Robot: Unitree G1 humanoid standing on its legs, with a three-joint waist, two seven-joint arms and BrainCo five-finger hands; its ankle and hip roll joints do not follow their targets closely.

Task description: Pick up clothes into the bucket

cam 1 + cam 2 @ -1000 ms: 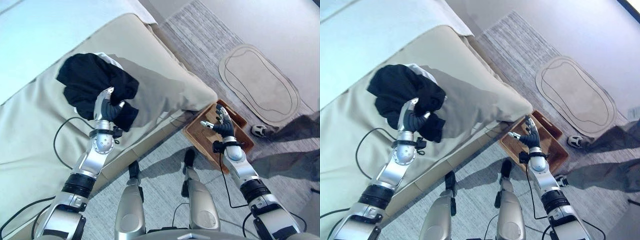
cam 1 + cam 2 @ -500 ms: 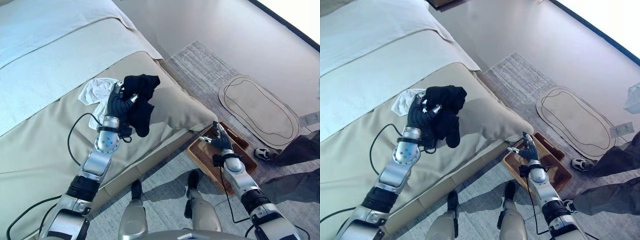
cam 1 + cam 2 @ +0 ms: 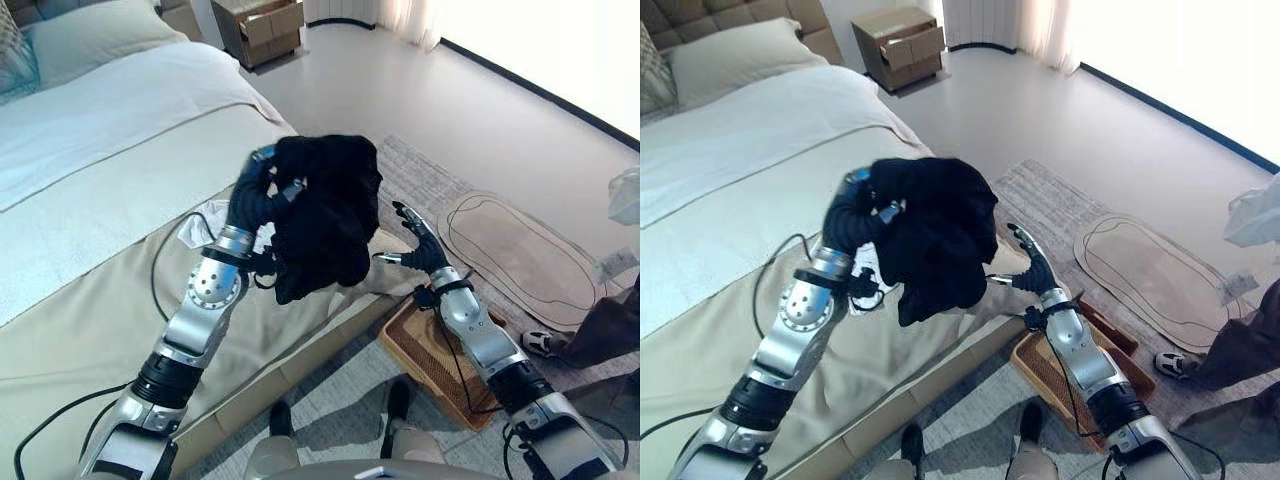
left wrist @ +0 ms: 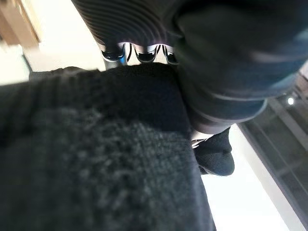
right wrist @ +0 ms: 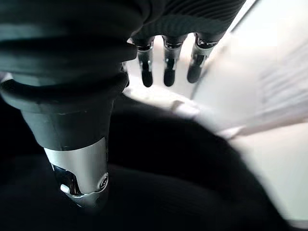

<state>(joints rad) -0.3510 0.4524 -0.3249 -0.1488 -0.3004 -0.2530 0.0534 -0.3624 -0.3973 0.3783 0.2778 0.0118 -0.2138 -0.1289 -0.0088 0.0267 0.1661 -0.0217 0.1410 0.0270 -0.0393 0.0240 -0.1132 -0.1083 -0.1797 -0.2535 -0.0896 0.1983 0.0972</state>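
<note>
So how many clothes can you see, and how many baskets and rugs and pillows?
Black clothes: 1, the black garment held up in the left hand
White clothes: 1, the white cloth on the bed
Baskets: 1, the brown wicker tray on the floor
Rugs: 2, the oval mat and the grey rug
Pillows: 2, the white pillow and the patterned one
Total: 7

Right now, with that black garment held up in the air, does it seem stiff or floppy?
Probably floppy: the black garment sags in folds below the left hand. It looks light, since one hand lifts it. Being bunched, part might slip free.
</note>
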